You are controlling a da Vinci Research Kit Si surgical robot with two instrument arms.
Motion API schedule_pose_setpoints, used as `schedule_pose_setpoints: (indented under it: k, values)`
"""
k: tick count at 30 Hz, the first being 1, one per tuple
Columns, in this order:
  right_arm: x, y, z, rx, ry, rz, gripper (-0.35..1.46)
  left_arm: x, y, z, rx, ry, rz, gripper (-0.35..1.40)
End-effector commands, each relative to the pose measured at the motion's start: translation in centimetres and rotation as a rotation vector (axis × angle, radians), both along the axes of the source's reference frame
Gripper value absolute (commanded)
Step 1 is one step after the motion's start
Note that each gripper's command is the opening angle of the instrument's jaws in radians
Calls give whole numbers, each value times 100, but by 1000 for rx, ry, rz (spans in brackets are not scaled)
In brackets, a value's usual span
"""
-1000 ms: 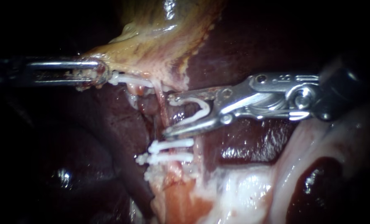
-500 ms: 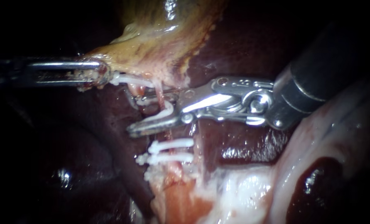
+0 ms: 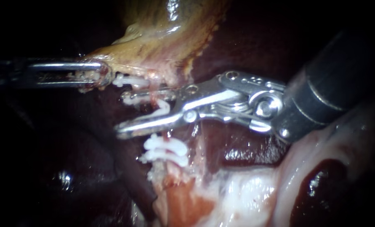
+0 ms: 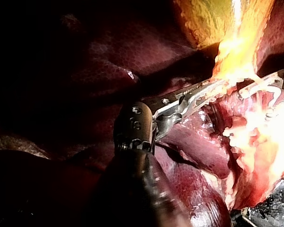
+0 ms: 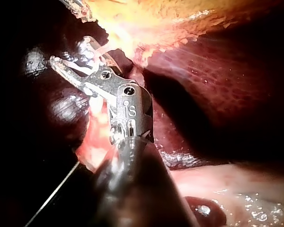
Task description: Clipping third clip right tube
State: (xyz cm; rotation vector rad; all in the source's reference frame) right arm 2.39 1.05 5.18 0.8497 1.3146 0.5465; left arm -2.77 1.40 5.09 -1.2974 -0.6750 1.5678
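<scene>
My right instrument [image 3: 130, 114] comes in from the right, its two jaws standing apart with a white clip [image 3: 162, 109] held between them. The jaws straddle the thin reddish tube [image 3: 165, 135] below the gallbladder [image 3: 162, 38]. Two white clips [image 3: 168, 151] sit close together on the tube just below the lower jaw. Another white clip [image 3: 130, 80] lies near my left instrument [image 3: 99, 75], which is shut on the gallbladder's lower edge. The left wrist view shows that instrument [image 4: 203, 92] gripping the yellow tissue. In the right wrist view, my right instrument [image 5: 71, 66] reaches under the gallbladder.
Dark red liver [image 3: 246, 50] lies behind and to both sides of the tube. Pale, wet tissue [image 3: 254, 189] fills the lower right, with a dark red pocket [image 3: 317, 185] in it. The right instrument's black shaft [image 3: 330, 84] crosses the upper right.
My right instrument has advanced left, so its jaws and clip moved from beside the tube to astride it. The two lower clips have bunched together. The left instrument has held still.
</scene>
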Motion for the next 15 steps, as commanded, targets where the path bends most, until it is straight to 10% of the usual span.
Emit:
schedule_pose_setpoints:
  k: [1, 15]
  values:
    - [-1, 0, 0, 7, -2, -3, 49, 0, 0, 0, 0, -1, 1, -35]
    - [-9, 0, 1, 93, -18, -6, 25, 0, 1, 1, 0, -1, 1, -35]
